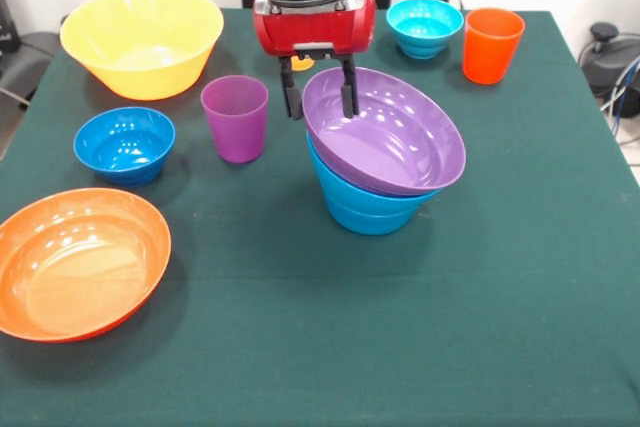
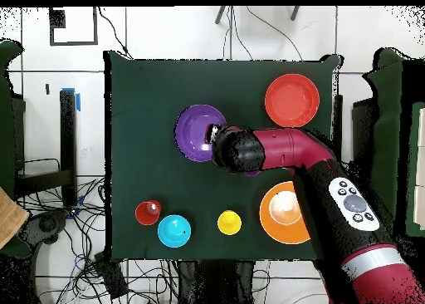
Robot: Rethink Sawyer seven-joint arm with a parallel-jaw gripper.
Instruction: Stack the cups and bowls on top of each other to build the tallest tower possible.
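Placement of wide purple bowl (image 1: 385,142) on mid-blue bowl (image 1: 365,209) looks like the step in hand: tower only two pieces high, near table centre, purple one tilted and overhanging to the right, not seated level.

Left to right in front view:
- wide orange bowl (image 1: 80,262) at near left corner
- second mid-blue bowl (image 1: 124,144) behind it
- large yellow bowl (image 1: 142,39) at far left
- purple cup (image 1: 235,117) upright, just beside the gripper (image 1: 320,112)
- then the stack
- small cyan bowl (image 1: 425,27) and orange cup (image 1: 492,44) at far right, well apart from the stack

All loose, none stacked yet.

To do it well:
- Level the purple bowl before leaving it, or nudge the rim leftward so its base centres in the blue one; probably slides off otherwise.
- Lift straight up, no sideways drag on the rim.
- Watch the purple cup on the left, close enough to get clipped.
- Probably wiser to save cups for the top and wide bowls for low down.

Fingers (image 1: 292,97): apart, straddling the purple bowl's far-left rim. In front view, left finger outside the wall, right finger over the inside. Gap clearly wider than the rim, so not clamped on it. Cannot tell whether either pad touches the plastic. Overhead view agrees on position only: gripper at the purple bowl's edge.
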